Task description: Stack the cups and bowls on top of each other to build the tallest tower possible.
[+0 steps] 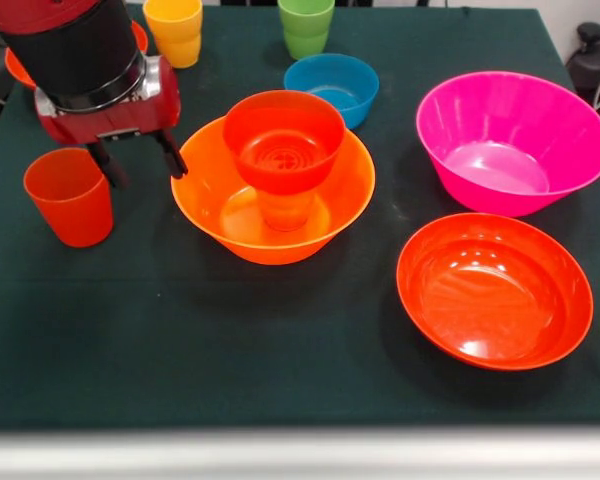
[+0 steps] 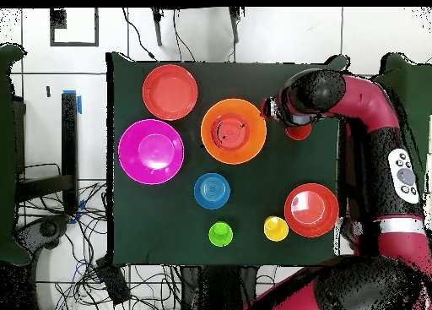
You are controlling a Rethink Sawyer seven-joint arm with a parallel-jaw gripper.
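The gripper (image 1: 138, 158) is seen with its 2 fingers spread apart and nothing held; the red-orange cup (image 1: 69, 196) stands upright on the table (image 1: 280, 370), just beside the fingers at about 8 o'clock in the front view; the large orange bowl (image 1: 205, 195), at 3 o'clock, carries the tower (image 1: 283, 150); a short shift toward the cup is judged necessary.

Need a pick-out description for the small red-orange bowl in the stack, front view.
Start at the large orange bowl near the middle of the dark green table. An upturned cup stands inside it, and the small red-orange bowl sits open side up on that cup. It is the only bowl raised off the table.
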